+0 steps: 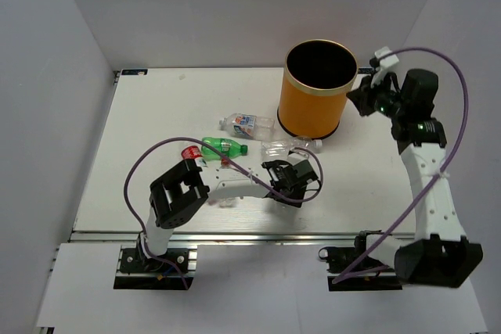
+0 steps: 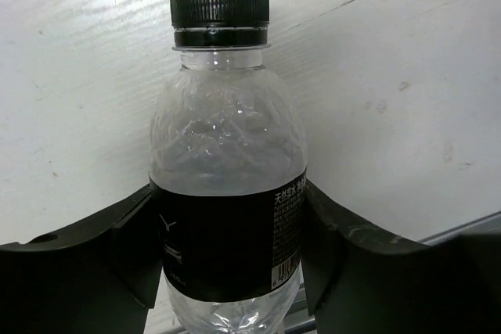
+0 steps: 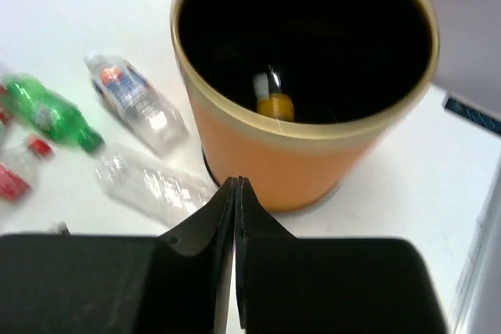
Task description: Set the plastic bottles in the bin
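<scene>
left gripper point(image 1: 293, 176) sits near the table point(image 1: 156, 115) centre, its fingers closed against both sides of the black-cap bottle point(image 2: 227, 154) at the label; the cap points away from the wrist. just at its 12 o'clock lies a clear bottle point(image 1: 288, 146), whose end is close to the bin point(image 1: 313, 111) base. at its 10 to 11 o'clock lie a green bottle point(image 1: 223, 147), a blue-label bottle point(image 1: 245, 123) and a red-cap bottle point(image 1: 190, 153), close together. bare table runs from its 3 o'clock to the right edge. right gripper point(image 3: 235, 189) is pinched shut and empty, raised just beside the bin rim at 3 o'clock. something yellow, blurred, lies inside the bin.
</scene>
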